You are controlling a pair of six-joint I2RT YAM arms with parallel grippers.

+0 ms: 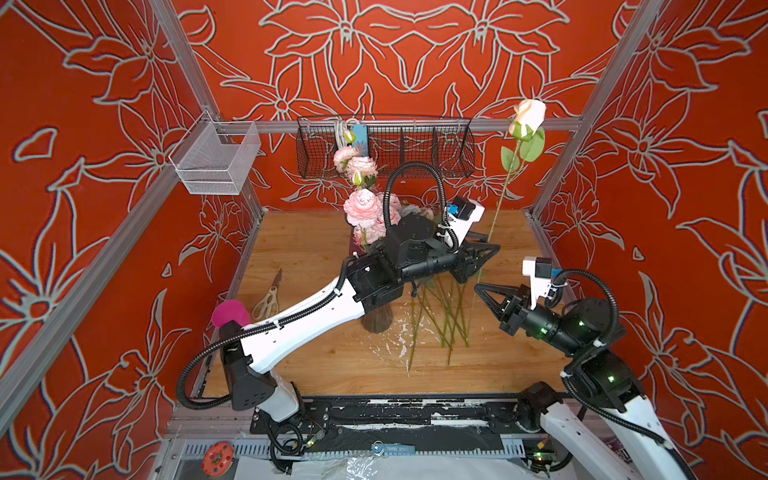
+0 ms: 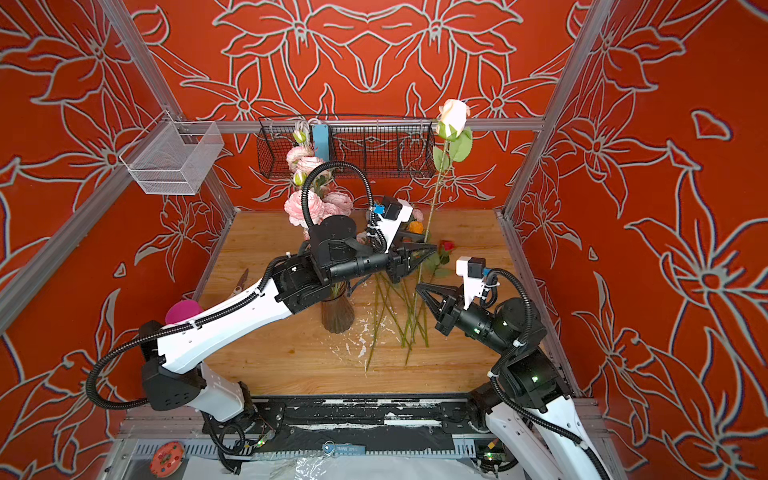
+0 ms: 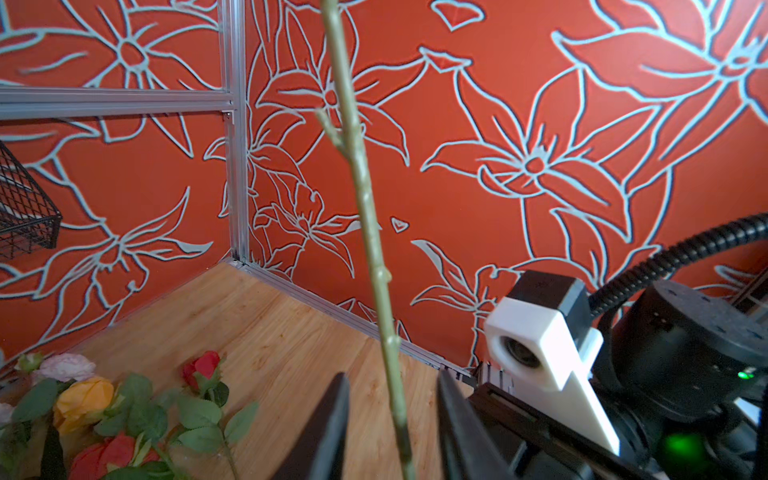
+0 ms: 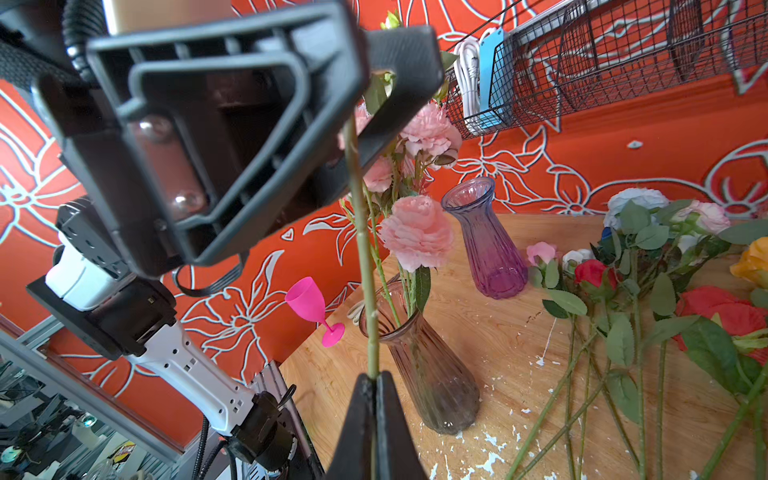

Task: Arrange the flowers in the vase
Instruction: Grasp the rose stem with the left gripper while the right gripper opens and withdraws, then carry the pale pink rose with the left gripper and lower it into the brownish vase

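My right jaws were pressed together on the lower part of the rose stem [image 4: 361, 249]. They held it upright, so the pale bloom [image 1: 528, 114] stood high above them. Higher on the same stem my left jaws stood apart, one on each side with a gap showing on both, not yet gripping.

I judged this a hand-over. The right kept the rose steady so the left could take it nearer the middle, which would free the bottom end for the vase.

Just past my right jaws, under my left arm, stood the brown-tinted vase [image 4: 432, 374], already holding pink peonies [image 4: 417, 232]. Farther off, the purple vase [image 4: 488, 245] looked empty. The remaining flowers [image 4: 592, 272] lay loose on the worktop [image 1: 316, 357], stems toward my base.
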